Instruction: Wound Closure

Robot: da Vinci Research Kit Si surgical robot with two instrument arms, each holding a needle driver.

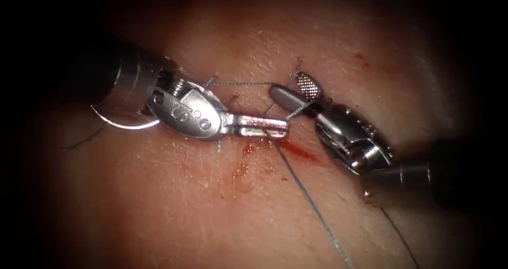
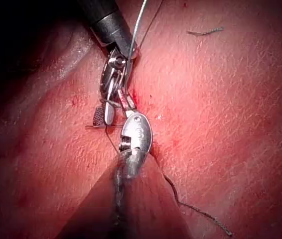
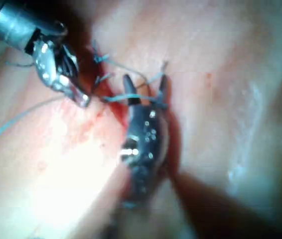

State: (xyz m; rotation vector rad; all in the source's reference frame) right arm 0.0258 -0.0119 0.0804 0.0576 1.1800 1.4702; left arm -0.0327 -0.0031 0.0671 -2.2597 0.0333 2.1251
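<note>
My left tool reaches in from the left with its jaws shut on the thread, which runs from the jaw tips down to the lower right. My right tool comes in from the right, jaws open, and a strand of thread crosses over them. Nothing is gripped between the right jaws. The curved needle lies free on the tissue at the far left, under the left tool's shaft, held by neither tool. In the right wrist view the open right tool has thread draped across it.
Several short cut thread ends stand up from earlier stitches around the tools. Red fluid stains the tissue just below the left jaws. A dark strand trails off under the right shaft. A loose thread piece lies on the tissue.
</note>
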